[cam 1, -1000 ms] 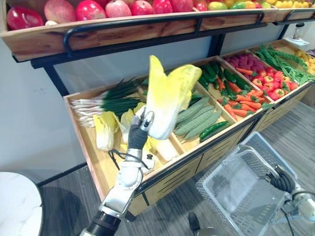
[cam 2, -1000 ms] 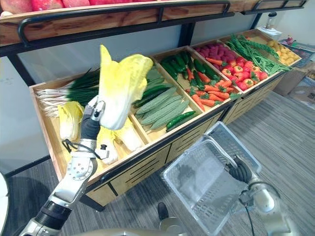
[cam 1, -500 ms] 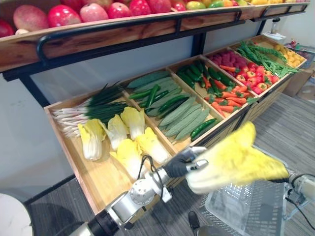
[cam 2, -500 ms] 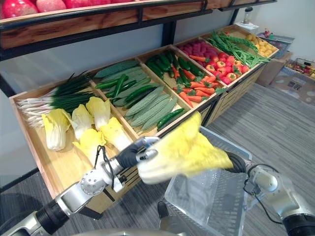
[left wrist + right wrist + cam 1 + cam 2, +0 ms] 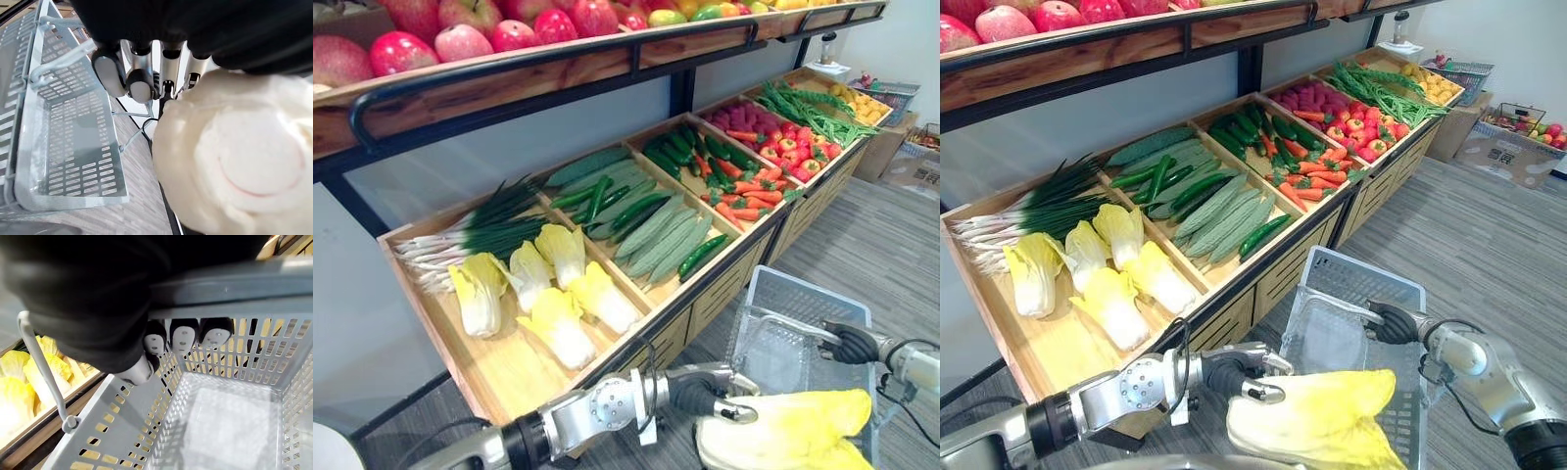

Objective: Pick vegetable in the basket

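1. The left arm reaches low and nearly level across the front of the stand towards the robot's right; the left hand point(image 5: 707, 390) is at its far end, dark cover uppermost, fingers point(image 5: 142, 73) and thumb curled round the pale stalk end of the napa cabbage point(image 5: 783, 439).
2. The right arm comes in from the lower right, bent back towards the stand; the right hand point(image 5: 847, 343) is wrapped tight on the handle of the grey basket point(image 5: 800, 290), fingers hooked over the bar in its wrist view.
3. The napa cabbage lies roughly level in the left hand's grip; its long axis runs side to side, white base at the hand, yellow leafy end pointing to the robot's right.
4. It hangs at the near end of the basket, overlapping the near rim from where the head looks; whether it touches the mesh I cannot tell.
5. Behind, the wooden stand point(image 5: 499, 374) holds more cabbages point(image 5: 558, 294), with spring onions point(image 5: 480, 230) at the back of the same tray and cucumbers point(image 5: 661, 230) in the next one.
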